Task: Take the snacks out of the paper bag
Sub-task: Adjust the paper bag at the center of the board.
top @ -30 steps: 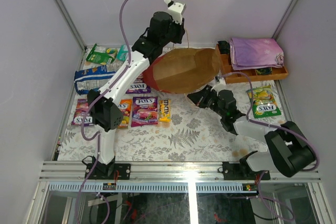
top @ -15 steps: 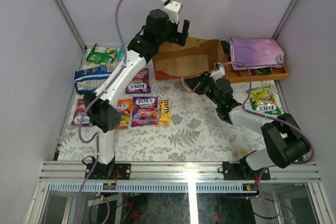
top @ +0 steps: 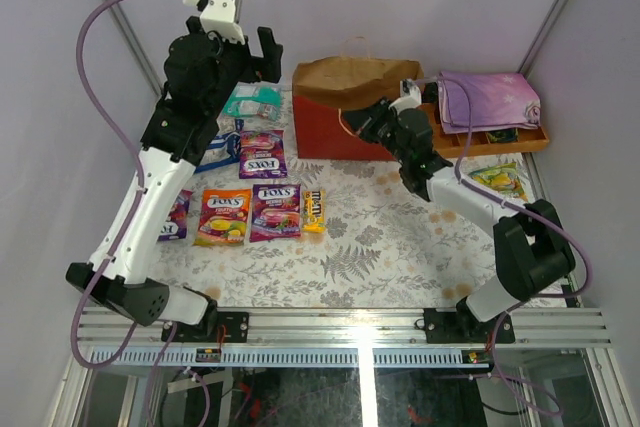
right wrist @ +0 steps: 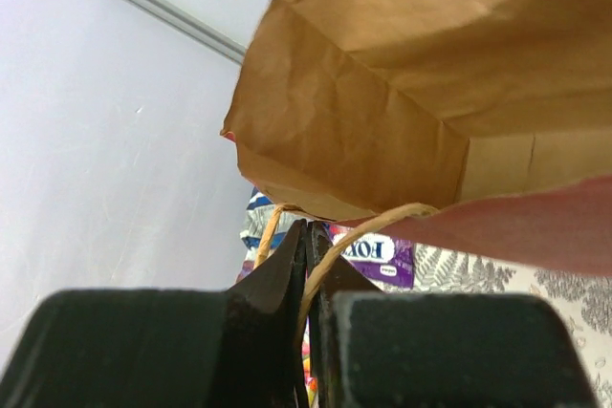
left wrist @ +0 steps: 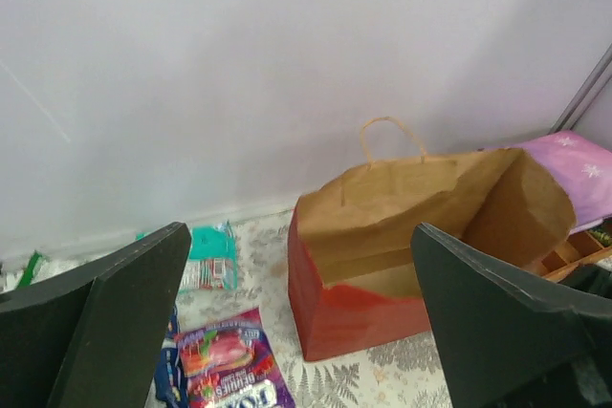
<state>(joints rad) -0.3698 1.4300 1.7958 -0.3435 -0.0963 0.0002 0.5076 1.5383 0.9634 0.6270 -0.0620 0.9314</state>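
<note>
I have the table (top: 380, 247) in full view from above, covered in a leaf-print sheet.

The bag (top: 338, 129) stands upright at the far edge, red face towards me. Its mouth is open and the brown lining shows. I cannot see its floor from any camera.

The left gripper (top: 258, 55) hangs high over the far left of the table, clear of the bag. Its jaws are spread wide with nothing between them.

The right gripper (right wrist: 306, 236) is at the bag's near right corner. Its jaws are pressed together on a string handle (right wrist: 368, 225), which loops out from between the tips.

A tray (top: 520, 140) sits right of the bag with a folded cloth (top: 485, 97) on it.

The packets lie outside the bag, flat on the table:
- A teal one (top: 250, 102) and a purple one (top: 263, 155) lie just left of the bag.
- An orange one (top: 224, 215), a second purple (top: 276, 209) and a yellow bar (top: 313, 209) form a row nearer me.
- A yellow-green one (top: 500, 179) lies near the tray, partly hidden by the right arm.

Others lie under the left arm, too hidden to identify.
</note>
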